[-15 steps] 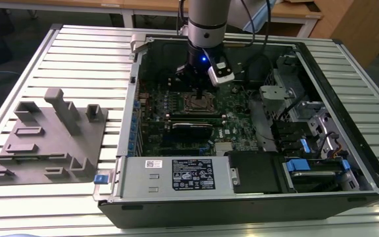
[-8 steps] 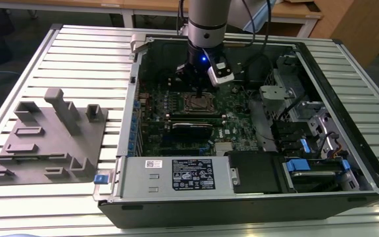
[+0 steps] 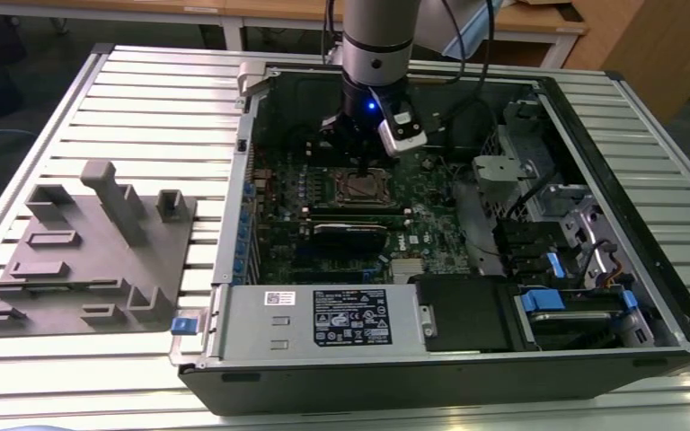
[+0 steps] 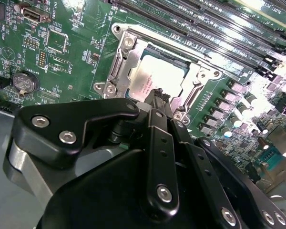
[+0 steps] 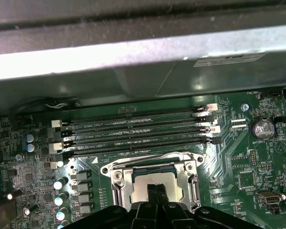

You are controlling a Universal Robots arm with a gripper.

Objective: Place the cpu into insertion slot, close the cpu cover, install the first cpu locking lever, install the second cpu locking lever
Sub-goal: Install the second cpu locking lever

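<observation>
The cpu [image 4: 157, 76] lies flat in the insertion slot [image 3: 363, 186] on the green motherboard. Its silver-grey top shows through the square window of the cpu cover [image 4: 126, 57]. The cover lies down around the chip. In the first wrist view the cpu [image 5: 143, 180] and the cover [image 5: 115, 175] sit just below the memory slots. My gripper [image 4: 158, 95] reaches straight down, fingers shut together with nothing between them. Their tips rest at the chip's near edge. In the exterior view the gripper [image 3: 358, 168] hangs over the socket, and in the first wrist view the gripper [image 5: 156, 189] partly hides the chip.
Long black memory slots [image 5: 133, 129] run beside the socket, and a coin battery [image 4: 24, 82] sits on the board. A black card [image 3: 348, 235], the power supply [image 3: 321, 314] and drive bays [image 3: 561, 296] fill the case. A grey fixture [image 3: 93, 251] lies on the table at the exterior view's left.
</observation>
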